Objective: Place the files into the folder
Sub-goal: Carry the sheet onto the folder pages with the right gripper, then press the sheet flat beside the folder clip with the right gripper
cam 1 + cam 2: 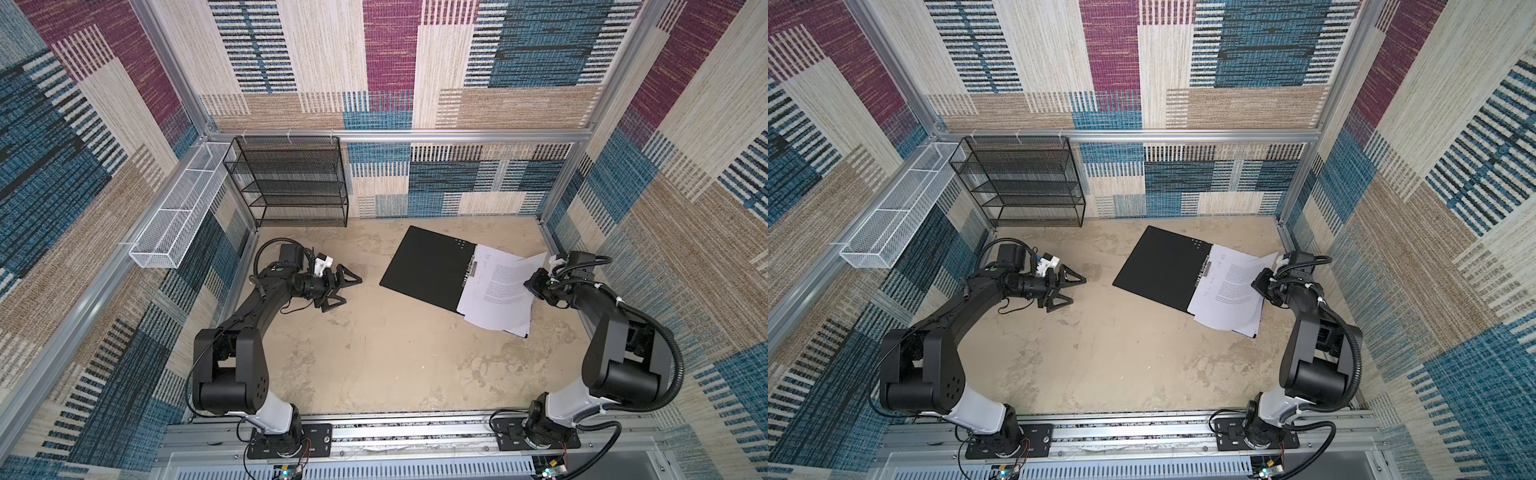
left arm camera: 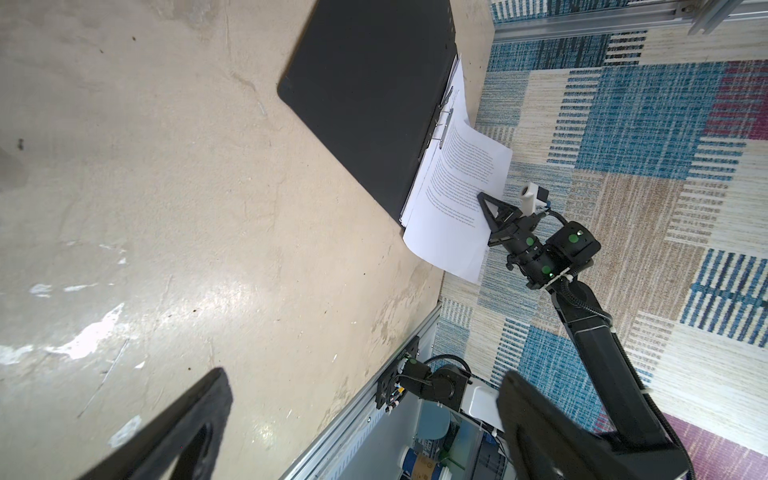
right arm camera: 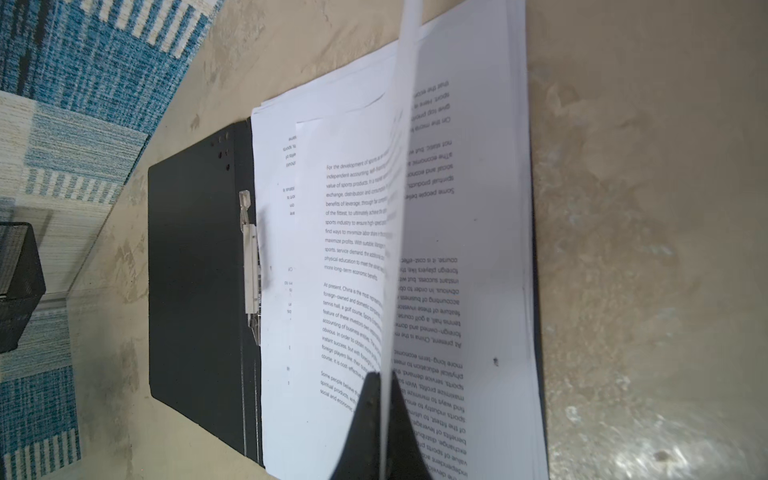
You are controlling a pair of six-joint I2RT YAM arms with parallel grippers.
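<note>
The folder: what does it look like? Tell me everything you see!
The folder lies open and flat on the beige table, black inside, like stiff card or plastic. A metal clip runs along its spine. White printed files cover the half nearer the right arm; the other half is bare.

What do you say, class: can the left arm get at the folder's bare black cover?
Probably yes. The left gripper has open fingers, only bare table lies between it and the folder, and the right gripper is shut on a sheet at the far side.
</note>
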